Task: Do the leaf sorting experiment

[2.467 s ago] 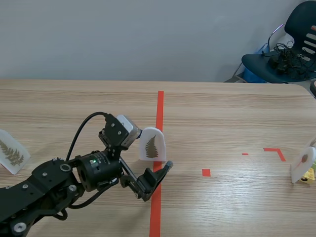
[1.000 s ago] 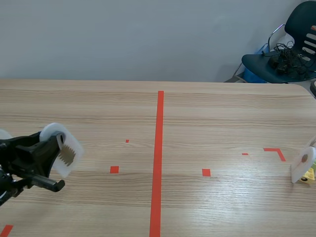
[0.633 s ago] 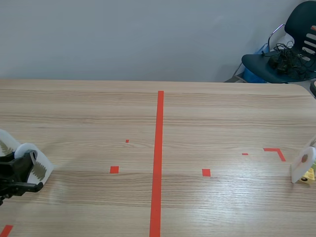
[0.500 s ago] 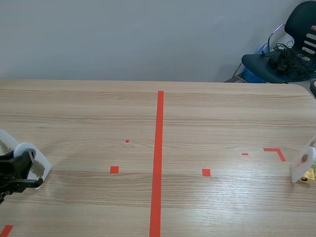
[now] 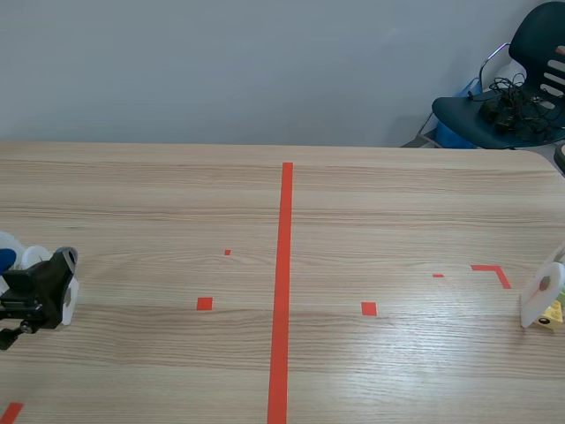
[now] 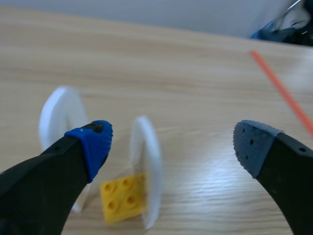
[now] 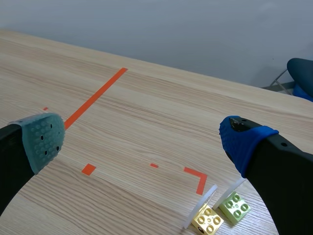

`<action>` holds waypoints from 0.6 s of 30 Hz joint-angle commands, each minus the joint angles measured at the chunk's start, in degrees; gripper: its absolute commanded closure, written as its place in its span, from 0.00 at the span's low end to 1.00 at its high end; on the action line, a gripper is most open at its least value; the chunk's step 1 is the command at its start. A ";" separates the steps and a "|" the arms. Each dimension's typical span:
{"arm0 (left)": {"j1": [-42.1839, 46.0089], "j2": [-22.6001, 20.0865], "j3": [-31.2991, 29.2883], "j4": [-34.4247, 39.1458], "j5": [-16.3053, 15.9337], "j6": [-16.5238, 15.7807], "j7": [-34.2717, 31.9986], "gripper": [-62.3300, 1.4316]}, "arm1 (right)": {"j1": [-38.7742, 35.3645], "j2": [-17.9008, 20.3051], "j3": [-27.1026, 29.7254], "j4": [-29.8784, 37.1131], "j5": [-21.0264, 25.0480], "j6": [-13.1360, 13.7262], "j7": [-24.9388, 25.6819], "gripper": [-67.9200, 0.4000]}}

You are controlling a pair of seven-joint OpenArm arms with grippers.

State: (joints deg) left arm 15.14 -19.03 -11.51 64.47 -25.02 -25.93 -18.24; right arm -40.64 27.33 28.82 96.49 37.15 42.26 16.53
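While left gripper and right gripper gape empty, 2 white cards flank a yellow brick before the left.

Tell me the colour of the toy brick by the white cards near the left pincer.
The toy brick is yellow, clearest in the left wrist view.

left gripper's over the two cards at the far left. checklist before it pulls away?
1. Left gripper open: ok.
2. White card upright on its yellow brick, touching neither finger: ok.
3. Second card standing apart from it: ok.
4. Second card's base seated: cannot tell, a finger hides it.
5. Right gripper open, holding nothing: ok.
6. Leaf on the right-side card readable: cannot tell, it is seen edge-on.
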 commanded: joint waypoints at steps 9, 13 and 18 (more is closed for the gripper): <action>6.84 -2.14 -7.15 28.59 -1.14 -13.95 9.84 0.00 | 0.79 0.59 0.48 0.37 1.05 0.46 1.18 0.00; 8.81 -2.12 -5.53 37.38 -1.20 -13.95 15.23 0.00 | 0.79 0.59 0.48 0.37 1.05 0.46 1.20 0.00; 10.62 -2.14 -0.09 40.87 -1.16 -13.95 15.80 0.00 | 0.79 0.61 0.50 0.37 1.05 0.46 1.20 0.00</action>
State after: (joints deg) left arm 25.28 -21.28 -12.34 107.24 -25.54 -39.81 -1.91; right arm -40.64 27.33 28.82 96.49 37.12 42.26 16.56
